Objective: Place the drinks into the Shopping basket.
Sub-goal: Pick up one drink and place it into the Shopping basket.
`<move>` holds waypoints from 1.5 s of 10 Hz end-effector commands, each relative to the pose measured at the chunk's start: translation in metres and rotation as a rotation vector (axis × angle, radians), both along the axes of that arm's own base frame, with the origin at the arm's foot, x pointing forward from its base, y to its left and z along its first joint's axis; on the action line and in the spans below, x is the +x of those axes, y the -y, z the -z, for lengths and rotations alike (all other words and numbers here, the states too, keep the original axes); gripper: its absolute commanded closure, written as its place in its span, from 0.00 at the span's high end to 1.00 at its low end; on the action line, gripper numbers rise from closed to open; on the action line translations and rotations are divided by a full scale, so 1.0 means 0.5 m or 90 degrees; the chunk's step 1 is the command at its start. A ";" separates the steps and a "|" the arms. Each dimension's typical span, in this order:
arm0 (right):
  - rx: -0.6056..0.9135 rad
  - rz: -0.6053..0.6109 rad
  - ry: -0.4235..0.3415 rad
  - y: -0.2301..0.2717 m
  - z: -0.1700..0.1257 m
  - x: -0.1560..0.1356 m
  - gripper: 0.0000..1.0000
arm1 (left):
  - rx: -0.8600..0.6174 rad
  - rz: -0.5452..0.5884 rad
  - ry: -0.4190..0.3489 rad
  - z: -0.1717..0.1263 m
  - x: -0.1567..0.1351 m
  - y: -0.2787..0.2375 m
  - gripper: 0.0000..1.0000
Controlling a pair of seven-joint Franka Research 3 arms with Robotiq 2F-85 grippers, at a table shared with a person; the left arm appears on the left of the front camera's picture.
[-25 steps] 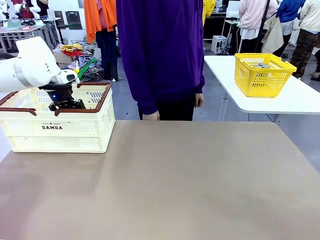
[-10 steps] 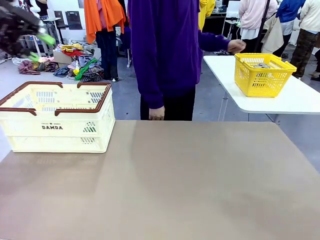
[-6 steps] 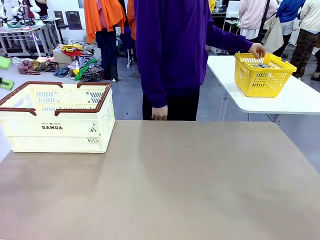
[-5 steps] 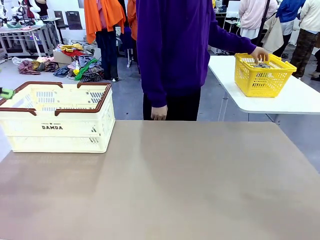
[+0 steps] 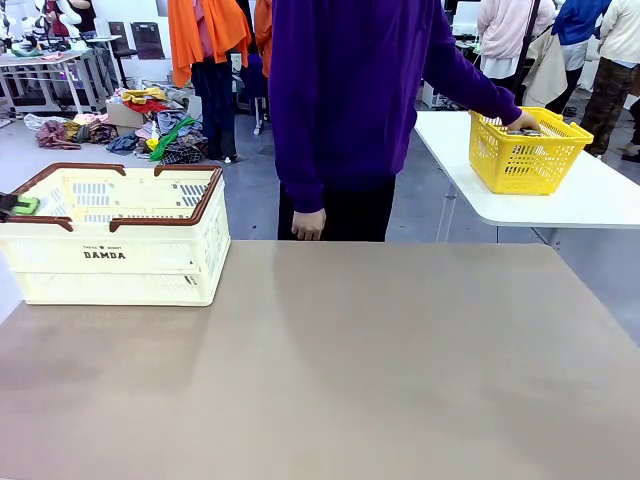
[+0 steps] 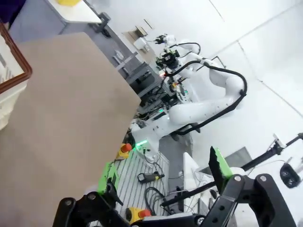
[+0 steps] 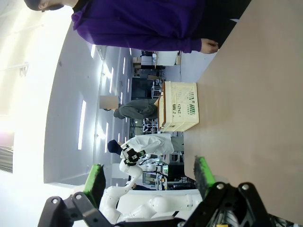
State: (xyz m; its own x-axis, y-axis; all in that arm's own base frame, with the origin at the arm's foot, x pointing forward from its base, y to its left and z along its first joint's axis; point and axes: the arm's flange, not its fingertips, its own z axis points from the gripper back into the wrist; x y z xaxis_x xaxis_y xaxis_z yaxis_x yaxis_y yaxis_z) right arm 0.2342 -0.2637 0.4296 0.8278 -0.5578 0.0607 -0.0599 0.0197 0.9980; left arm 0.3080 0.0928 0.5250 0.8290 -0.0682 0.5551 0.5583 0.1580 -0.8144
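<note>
Front: cream basket [image 5: 120, 262] at left end of worktop [image 5: 350, 360]; yellow basket [image 5: 525, 160] reached into by person [image 5: 340, 100]; whereabouts of drinks cannot be told.
Left wrist: left hand [image 6: 163, 168] spread, empty.
Right wrist: right hand [image 7: 149, 172] spread, empty; drinks judged best gripped mid-body, upright.

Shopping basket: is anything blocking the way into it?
Nothing visible blocks it. The Shopping basket has an open top, and the open left end effector sits by its left rim.

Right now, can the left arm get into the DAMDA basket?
Probably yes. The left end effector sits open at the left rim of the Shopping basket, and nothing covers its open top.
</note>
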 end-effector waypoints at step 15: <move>0.001 -0.001 0.009 0.001 -0.005 -0.002 1.00 | 0.002 -0.015 0.015 -0.022 -0.031 0.014 1.00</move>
